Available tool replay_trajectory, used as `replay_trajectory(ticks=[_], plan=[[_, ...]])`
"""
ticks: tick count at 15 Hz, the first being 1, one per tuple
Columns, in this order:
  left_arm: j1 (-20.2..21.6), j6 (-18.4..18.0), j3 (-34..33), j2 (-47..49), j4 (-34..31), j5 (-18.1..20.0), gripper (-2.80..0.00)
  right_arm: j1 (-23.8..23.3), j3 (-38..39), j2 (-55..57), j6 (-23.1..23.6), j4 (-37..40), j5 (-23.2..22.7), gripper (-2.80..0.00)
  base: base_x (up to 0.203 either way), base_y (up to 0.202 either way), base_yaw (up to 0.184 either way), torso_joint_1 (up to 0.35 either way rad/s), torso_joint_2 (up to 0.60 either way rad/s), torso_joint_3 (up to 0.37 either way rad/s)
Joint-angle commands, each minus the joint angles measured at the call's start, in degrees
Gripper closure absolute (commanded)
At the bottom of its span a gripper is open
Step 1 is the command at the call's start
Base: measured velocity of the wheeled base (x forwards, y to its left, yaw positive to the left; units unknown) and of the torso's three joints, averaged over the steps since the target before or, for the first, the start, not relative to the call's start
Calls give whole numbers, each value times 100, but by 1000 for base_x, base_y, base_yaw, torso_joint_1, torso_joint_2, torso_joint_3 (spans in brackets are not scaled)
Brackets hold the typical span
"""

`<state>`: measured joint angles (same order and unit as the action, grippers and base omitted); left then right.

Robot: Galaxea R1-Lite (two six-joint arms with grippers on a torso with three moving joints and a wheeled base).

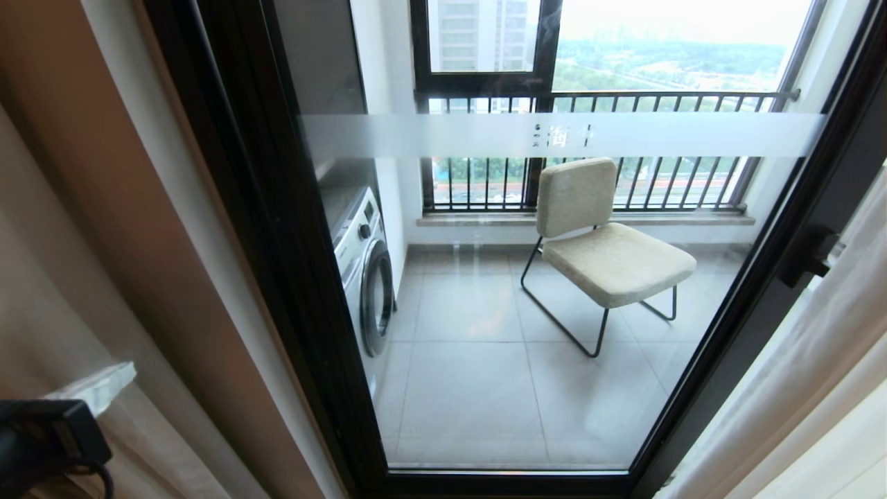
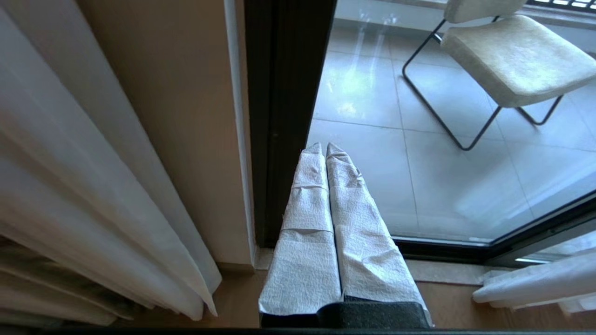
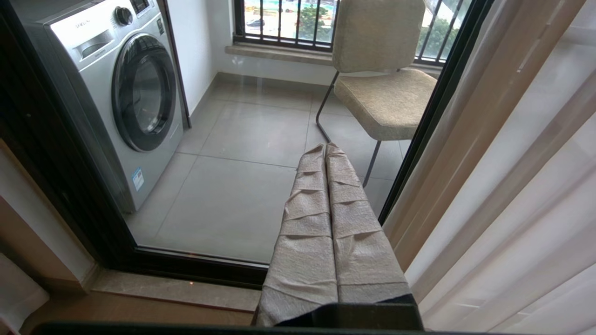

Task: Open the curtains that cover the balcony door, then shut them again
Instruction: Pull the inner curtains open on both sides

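Curtains (image 1: 797, 360) hung gathered at both sides, leaving the balcony door (image 1: 527, 291) uncovered. Left gripper (image 2: 324, 148) hovered low beside the door's left frame, fingers (image 2: 307, 223) pressed together, holding nothing. Right gripper (image 3: 324, 148) pointed at the glass, fingers likewise together, cream folds just beside it.

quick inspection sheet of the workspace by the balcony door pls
surface: wood floor indoors, grey tiles beyond the glass
job's things: curtains drawn aside at both sides; balcony door uncovered, frosted band across it
clutter: nothing seen
grippers: left tool shut, empty, near the door frame; right tool shut, empty, beside the right curtain
cables: a black cable at the left arm
surroundings: chair, washing machine, railing on the balcony
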<state>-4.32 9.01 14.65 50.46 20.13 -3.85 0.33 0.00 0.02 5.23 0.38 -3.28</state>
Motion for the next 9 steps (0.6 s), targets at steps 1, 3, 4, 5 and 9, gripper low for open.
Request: replay_trajectory(ticks=[1,3,4,5,9], plan=[[25,29,-633,-653,98,-75,0,2,0,-2,4,6,-6,0,0,0,0,0,0,0],[26,39,-1129,-1183,109,-103,0,2,0,-2,4,6,-6,0,0,0,0,0,0,0],[26,43,-1304,-1478,79,-109,0,2,0,-2,4,6,-6,0,0,0,0,0,0,0],[23,45,-1377,-1779,-95,-106,0,2,0,-2,4,-3,-6,0,0,0,0,0,0,0],[52,22,-1443,-3296,-1248,-19,0,2,0,-2,-1,-3,-6,0,0,0,0,0,0,0]])
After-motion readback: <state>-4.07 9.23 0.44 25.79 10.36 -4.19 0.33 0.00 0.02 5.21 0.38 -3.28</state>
